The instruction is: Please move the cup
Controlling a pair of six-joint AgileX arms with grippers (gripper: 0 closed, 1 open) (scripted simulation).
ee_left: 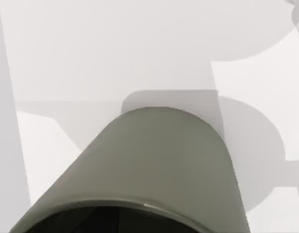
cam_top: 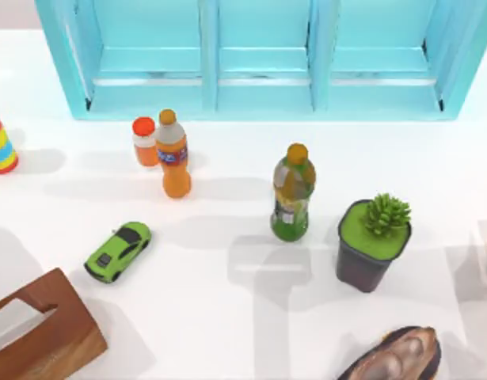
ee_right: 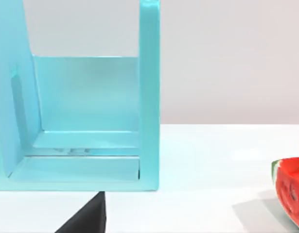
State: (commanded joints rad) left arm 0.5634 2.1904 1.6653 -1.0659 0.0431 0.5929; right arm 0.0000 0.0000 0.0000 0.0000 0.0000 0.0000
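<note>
— Where's the cup (ee_left: 154,165)?
— Right under my left wrist camera, grey-green wall and dark mouth close up, above the white table (ee_left: 115,48).
— Is your hand gripping it?
— I cannot tell.

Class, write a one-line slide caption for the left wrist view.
Grey-green cup seen close from the left wrist, dark inside, over a white table.

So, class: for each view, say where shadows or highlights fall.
Top view: soft grey shadows stretch left of the orange plastic bottle across the white table. Left wrist view: the matte grey-green cylindrical cup has shadow patches behind it. Right wrist view: the turquoise shelf is evenly lit.
</note>
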